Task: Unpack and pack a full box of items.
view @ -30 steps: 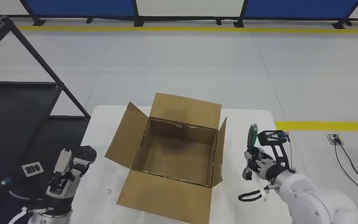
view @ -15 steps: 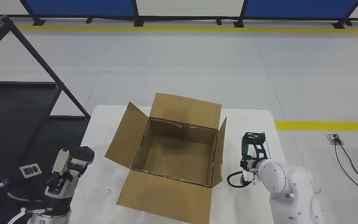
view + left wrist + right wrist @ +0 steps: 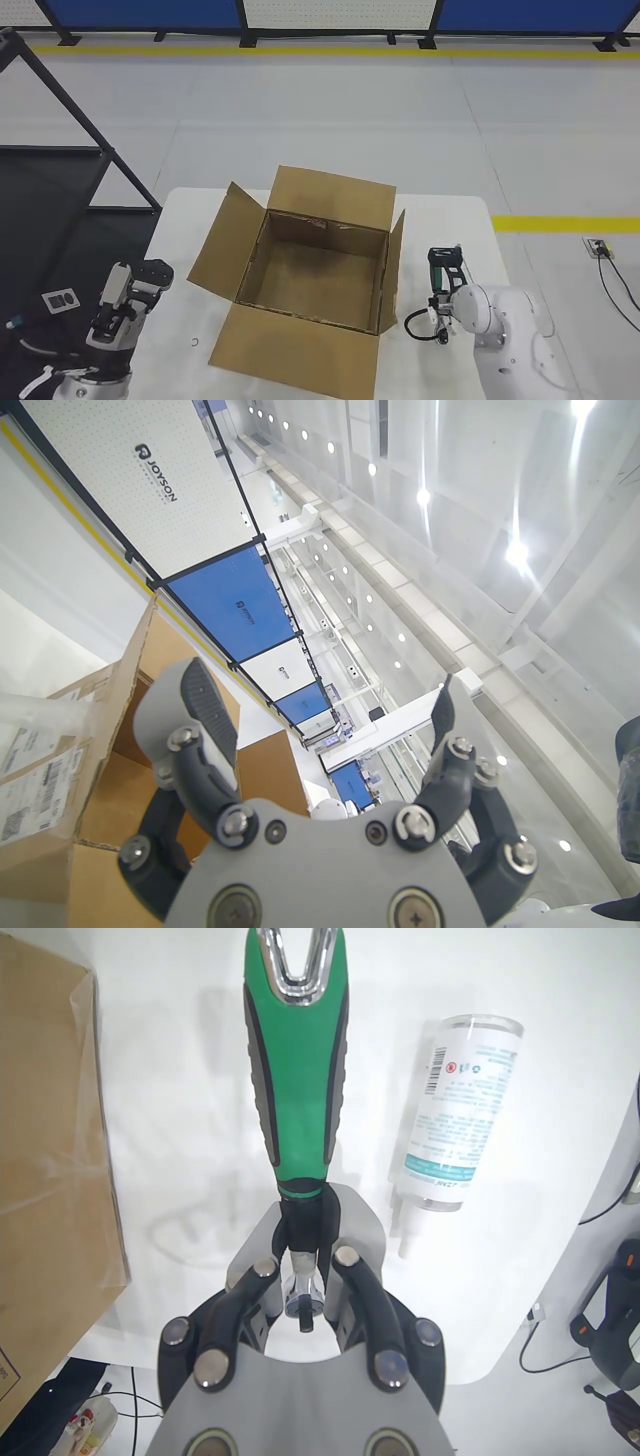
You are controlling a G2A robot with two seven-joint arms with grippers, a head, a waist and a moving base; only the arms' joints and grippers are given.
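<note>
Gripped by the right claw point(image 3: 306, 1228), the green-handled tool point(image 3: 297, 1078) should be laid flat on the worktop point(image 3: 175, 1078), clear of the bottle point(image 3: 460, 1113); the left claw point(image 3: 325, 685) is released.

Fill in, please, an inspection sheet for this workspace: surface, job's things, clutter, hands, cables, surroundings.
Surface: white table, box standing in its middle.
Job's things: cardboard box open, flaps out, nothing seen inside; green-handled tool; clear bottle lying on the table beside it.
Clutter: tiny ring-shaped thing by the box, too small to name.
Hands: left hand open, holding nothing; right hand shut on the green-handled tool.
Cables: cable on the floor past the table.
Surroundings: blue and white panels, yellow floor line.
</note>
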